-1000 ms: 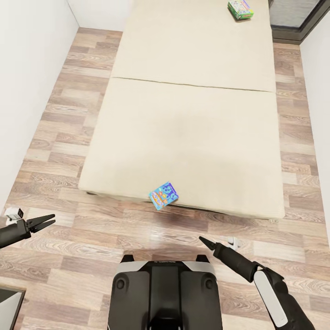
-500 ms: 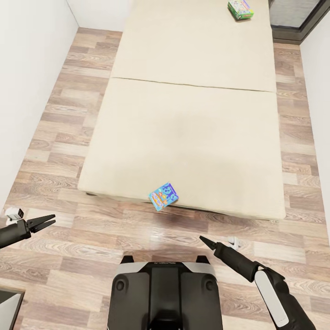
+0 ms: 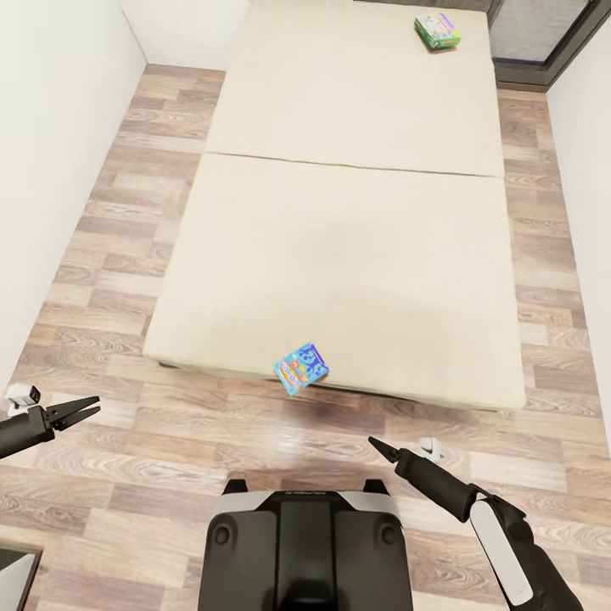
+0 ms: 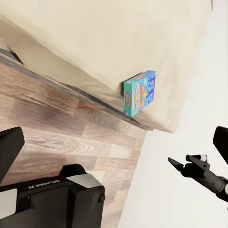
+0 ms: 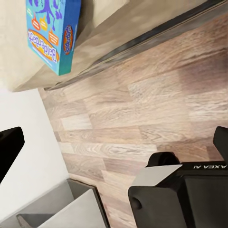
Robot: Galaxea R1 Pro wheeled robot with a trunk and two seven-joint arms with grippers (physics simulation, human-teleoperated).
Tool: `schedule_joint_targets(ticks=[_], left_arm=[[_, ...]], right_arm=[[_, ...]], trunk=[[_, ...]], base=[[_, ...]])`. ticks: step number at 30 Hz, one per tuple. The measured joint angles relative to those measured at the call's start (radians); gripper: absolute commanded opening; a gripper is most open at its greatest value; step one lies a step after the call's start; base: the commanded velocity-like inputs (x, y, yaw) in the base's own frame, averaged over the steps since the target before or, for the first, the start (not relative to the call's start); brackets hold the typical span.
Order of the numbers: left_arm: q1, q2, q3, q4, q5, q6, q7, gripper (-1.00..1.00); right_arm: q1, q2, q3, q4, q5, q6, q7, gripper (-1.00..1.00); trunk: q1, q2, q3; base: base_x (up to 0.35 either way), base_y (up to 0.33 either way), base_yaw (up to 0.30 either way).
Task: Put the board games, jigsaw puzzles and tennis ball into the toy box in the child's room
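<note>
The bed (image 3: 356, 212) stands on the wood floor (image 3: 110, 212). A blue box (image 3: 302, 364) hangs over its near edge; a green box (image 3: 438, 30) lies far back.

The bed (image 3: 339, 246) stands lengthwise ahead of the robot's base (image 3: 305, 543), its near edge facing the base and its far end toward the window (image 3: 543, 34). One board game (image 3: 302, 364) sits at the bed's near edge, left of the middle, hanging partly over the floor (image 3: 110, 255). A second board game (image 3: 438, 30) lies on the bed near its far right corner, well apart from the first. The left gripper (image 3: 85, 411) hangs over the floor off the bed's near left corner; the right gripper (image 3: 379, 447) is over the floor before the near edge, right of the nearer board game and apart from it
</note>
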Motion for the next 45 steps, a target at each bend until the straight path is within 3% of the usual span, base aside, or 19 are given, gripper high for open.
schedule_joint_targets(ticks=[27,45], left_arm=[[0.0,-0.002,0.0,-0.001,0.002,-0.002,0.001,1.0],[0.0,-0.001,0.003,-0.001,0.004,-0.002,0.001,1.0]], right_arm=[[0.0,0.001,0.001,0.003,0.0,-0.008,0.0,1.0],[0.0,0.001,0.006,0.009,0.002,-0.024,-0.005,1.0]], trunk=[[0.0,0.0,0.044],[0.0,0.0,0.073]], base=[[-0.096,0.0,0.0],[-0.01,0.003,0.0]])
